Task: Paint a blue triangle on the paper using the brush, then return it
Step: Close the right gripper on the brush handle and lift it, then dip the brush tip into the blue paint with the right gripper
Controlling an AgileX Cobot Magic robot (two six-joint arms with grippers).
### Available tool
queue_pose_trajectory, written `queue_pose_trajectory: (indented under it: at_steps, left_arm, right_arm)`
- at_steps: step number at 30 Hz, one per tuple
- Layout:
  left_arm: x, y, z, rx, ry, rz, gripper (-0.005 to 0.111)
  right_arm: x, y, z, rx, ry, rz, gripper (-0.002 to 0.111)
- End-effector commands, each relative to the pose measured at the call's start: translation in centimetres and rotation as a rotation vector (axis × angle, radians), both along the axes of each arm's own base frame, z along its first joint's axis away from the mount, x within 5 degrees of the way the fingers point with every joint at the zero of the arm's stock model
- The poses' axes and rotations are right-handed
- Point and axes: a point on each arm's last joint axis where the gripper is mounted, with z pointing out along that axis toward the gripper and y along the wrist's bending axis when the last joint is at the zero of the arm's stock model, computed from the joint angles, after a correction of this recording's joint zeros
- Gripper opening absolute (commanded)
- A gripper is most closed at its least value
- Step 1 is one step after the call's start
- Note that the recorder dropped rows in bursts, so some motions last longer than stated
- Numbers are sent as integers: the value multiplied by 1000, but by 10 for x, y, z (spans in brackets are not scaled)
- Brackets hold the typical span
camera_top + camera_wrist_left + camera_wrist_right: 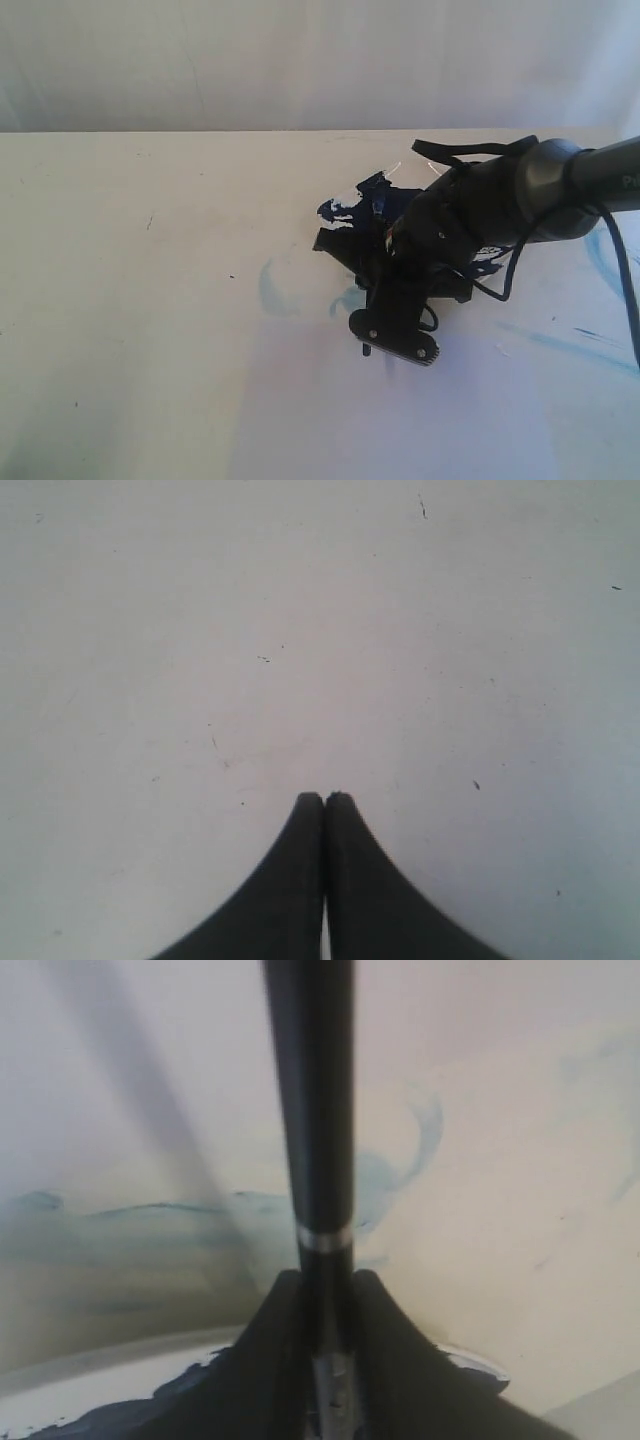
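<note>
While clamped — brush (313, 1110), right end effector (325, 1282)

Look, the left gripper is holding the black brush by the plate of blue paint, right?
Not the left one. The right gripper is holding the black brush by the plate of blue paint, as the right wrist view shows. The left gripper is shut on nothing.

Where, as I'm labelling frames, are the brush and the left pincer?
brush (312, 1110), right wrist view, middle of its black handle.
left pincer (324, 800), left wrist view, between its shut tips.
</note>
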Motion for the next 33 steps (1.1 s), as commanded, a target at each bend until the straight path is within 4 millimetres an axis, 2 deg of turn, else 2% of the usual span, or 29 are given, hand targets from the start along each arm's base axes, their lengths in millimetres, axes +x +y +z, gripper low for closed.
queue_pose_trajectory:
  at_steps: [1, 15, 25, 31, 33]
  left_arm:
    - [0, 0, -2, -9, 6, -3, 0]
    - [0, 0, -2, -9, 6, -3, 0]
    - [0, 0, -2, -9, 6, -3, 0]
    - [0, 0, -2, -9, 6, -3, 0]
    - [0, 0, -2, -9, 6, -3, 0]
  right_arm:
    - [2, 2, 4, 10, -25, 18, 0]
    - [0, 1, 29, 120, -41, -82, 0]
    - [-4, 0, 81, 571, 30, -473, 0]
    - [-3, 3, 85, 756, 124, -647, 0]
    - [1, 6, 92, 927, 183, -740, 0]
